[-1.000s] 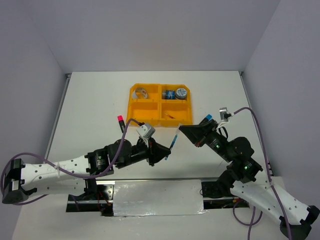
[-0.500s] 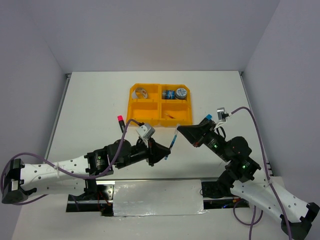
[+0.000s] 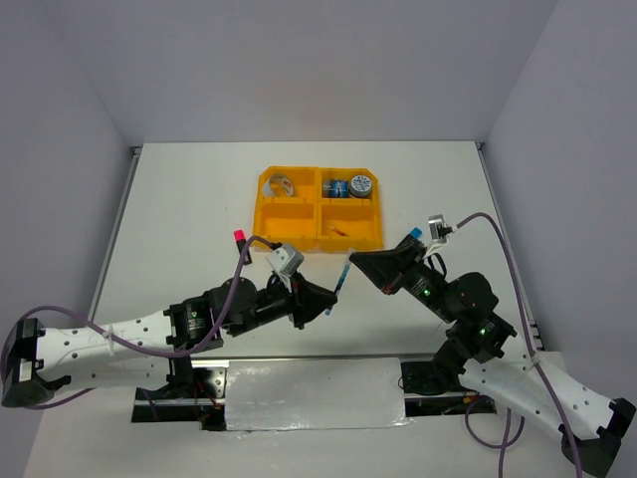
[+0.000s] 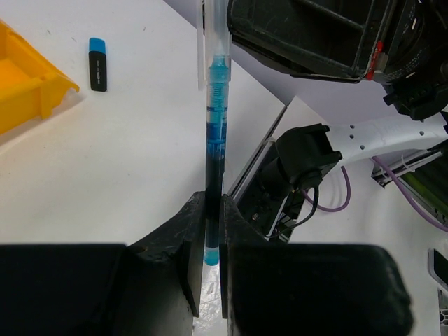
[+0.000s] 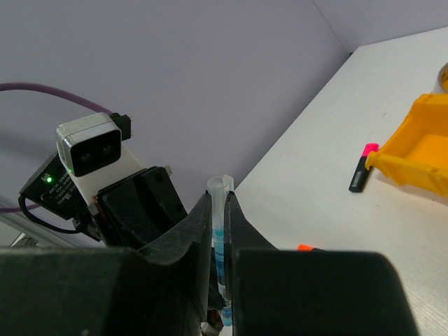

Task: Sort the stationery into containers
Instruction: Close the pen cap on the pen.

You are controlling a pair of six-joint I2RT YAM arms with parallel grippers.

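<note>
The left gripper [image 4: 210, 208] clamps the blue pen [image 4: 215, 126] by its near end, near of the tray [image 3: 261, 214]. The pen's long axis points far-right into the right gripper [image 5: 218, 206]. That gripper's fingers closely flank the pen's tip, but I cannot tell whether they pinch it.

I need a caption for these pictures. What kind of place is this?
Probably a robot test cell in a lab: a white table boxed in by plain walls, with a left arm and a right arm fixed at its near edge.
</note>
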